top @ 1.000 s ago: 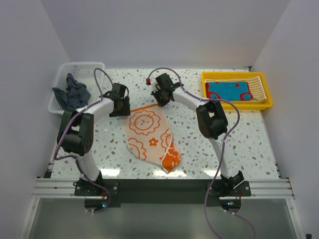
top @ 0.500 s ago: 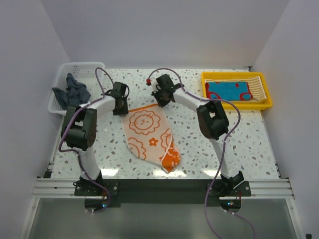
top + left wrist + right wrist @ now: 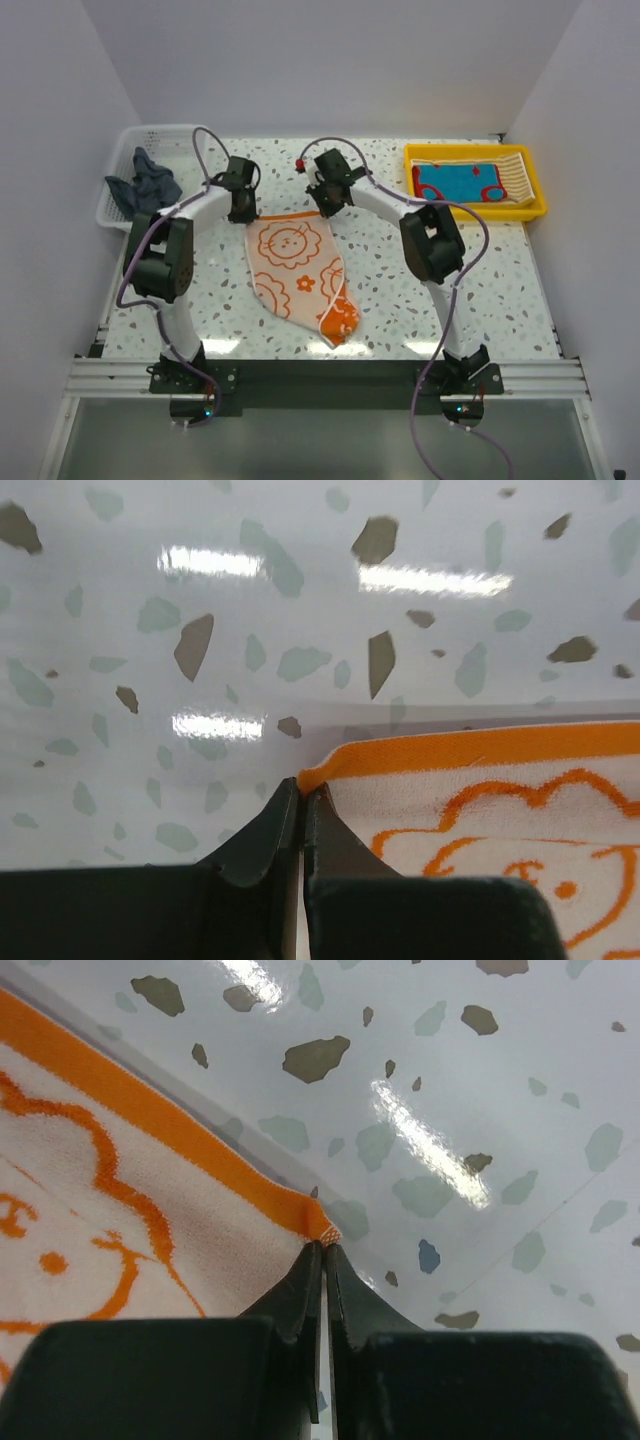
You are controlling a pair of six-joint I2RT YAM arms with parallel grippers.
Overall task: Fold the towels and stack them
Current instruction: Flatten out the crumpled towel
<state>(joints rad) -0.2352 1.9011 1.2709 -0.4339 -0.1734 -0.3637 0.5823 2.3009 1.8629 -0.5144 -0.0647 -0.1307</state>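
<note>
With left gripper point(image 3: 302, 792) and right gripper point(image 3: 322, 1250) jaws clenched on the 2 far corners of the orange towel point(image 3: 298, 262), folding begins; next likely needs both lifted up off the table.

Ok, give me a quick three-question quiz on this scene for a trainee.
1. True or false: the left gripper and the right gripper each pinch a corner of the orange towel.
2. The dark towel lies: A in the white basket; B folded on the orange towel; C in the right gripper.
3. Fill in: the blue towel lies in the ____ tray.
Key: 1 true; 2 A; 3 yellow.
</note>
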